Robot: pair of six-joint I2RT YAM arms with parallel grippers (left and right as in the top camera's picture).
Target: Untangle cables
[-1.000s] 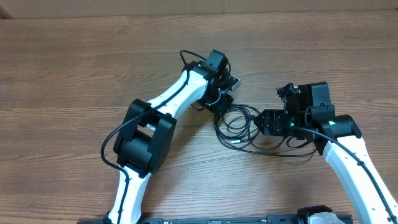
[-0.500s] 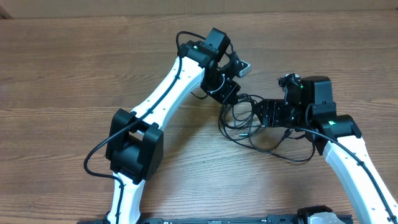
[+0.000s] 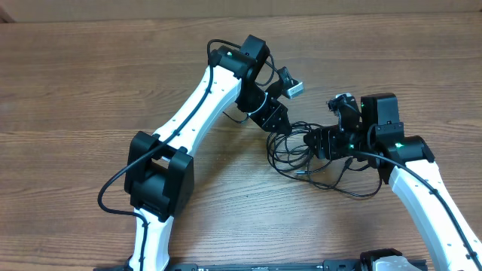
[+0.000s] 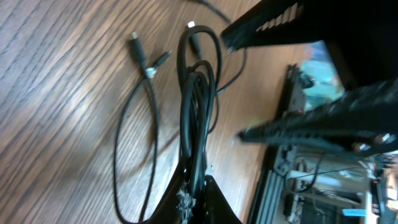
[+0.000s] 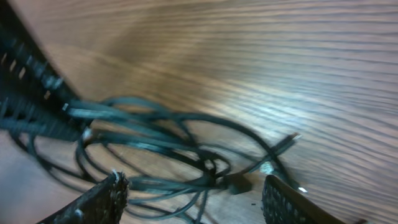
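The cables are judged mostly tangled (two plug ends lie loose), one bunch being clamped in the left gripper, while the right gripper is held with fingers apart above them.

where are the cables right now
In the overhead view the cables hang tangled, partly lifted off the table, right of centre, between the left tool, which pinches a bundle of strands, and the open right tool.

White tubular left arm, at ten o'clock overhead: chunky black joint housings and a thick black cable looping alongside. White right arm, at four o'clock, matches, with small green lights glowing.
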